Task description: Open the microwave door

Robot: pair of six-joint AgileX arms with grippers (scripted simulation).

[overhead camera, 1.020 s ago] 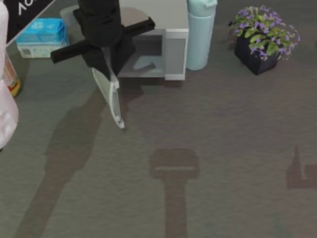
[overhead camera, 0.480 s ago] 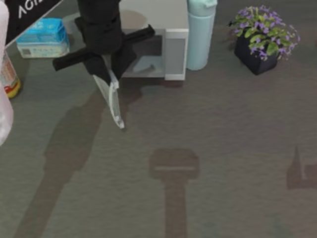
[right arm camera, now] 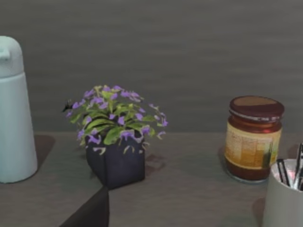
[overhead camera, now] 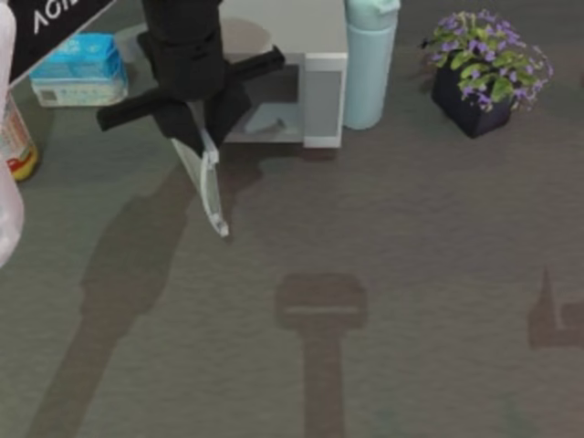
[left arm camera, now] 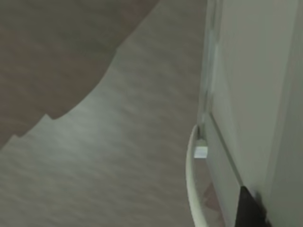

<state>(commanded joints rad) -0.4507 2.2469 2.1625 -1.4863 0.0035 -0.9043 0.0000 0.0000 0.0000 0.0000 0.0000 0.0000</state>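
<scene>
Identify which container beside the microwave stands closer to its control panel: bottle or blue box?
The pale blue bottle, touching the microwave at its right; the blue box sits left.

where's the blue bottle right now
In the top view the pale blue bottle stands upright at the back of the table, right beside the microwave on its right, with the potted purple flowers farther right.

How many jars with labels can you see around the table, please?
2: a jar at the top view's left edge, partly cut off, and a brown-lidded jar in the right wrist view, beside a cup of utensils. Others may be hidden.
</scene>
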